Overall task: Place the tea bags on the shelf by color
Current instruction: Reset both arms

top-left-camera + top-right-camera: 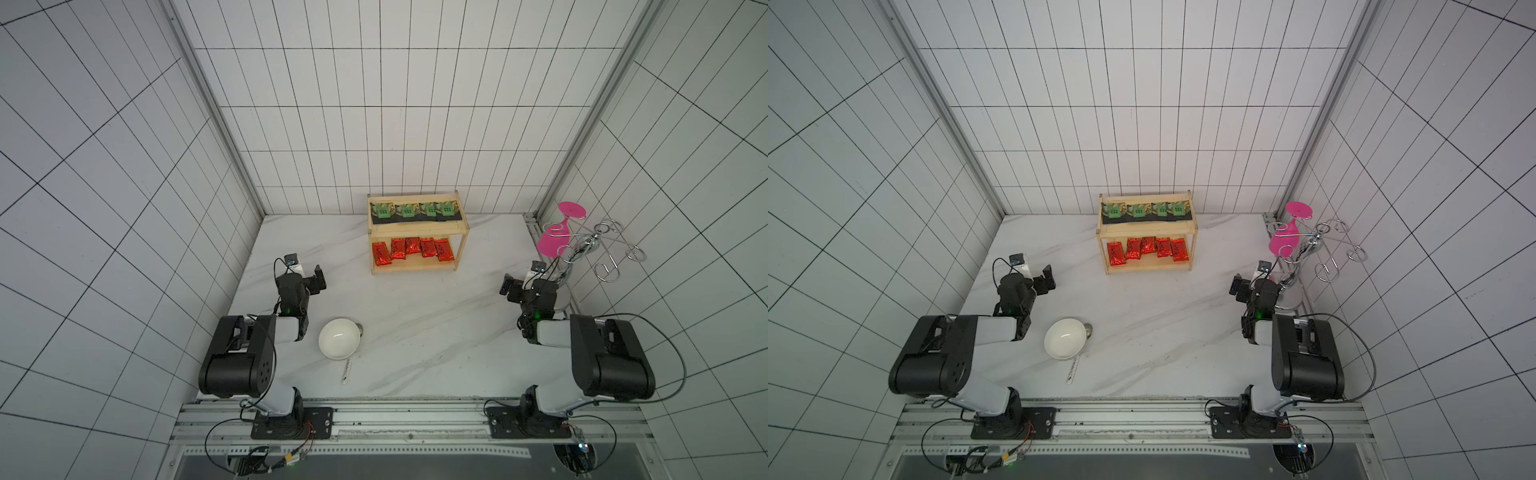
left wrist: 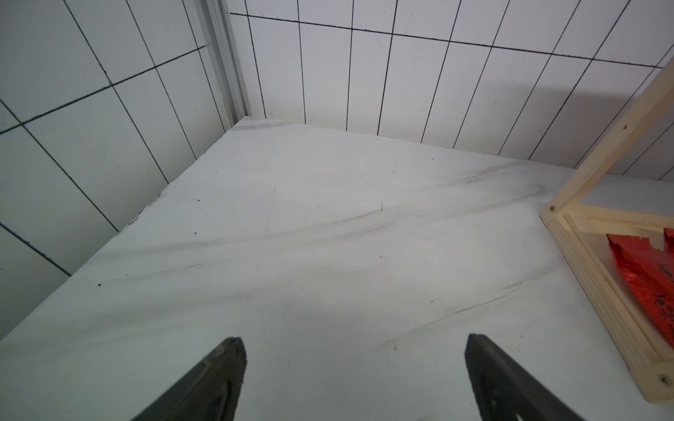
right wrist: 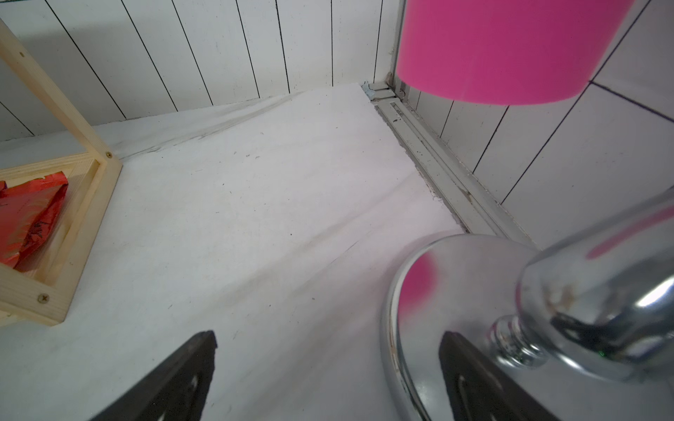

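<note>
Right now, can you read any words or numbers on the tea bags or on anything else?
No words or numbers can be read anywhere.
red tea bags: dark markings, too blurred to read.
black tea bags: green print, too small to read.

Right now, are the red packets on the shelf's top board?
No, the red packets lie on the lower board of the shelf; the black ones fill the top.

Nothing is legible: dark markings on the red foil pouches and green prints on the black sachets are unreadable.
</note>
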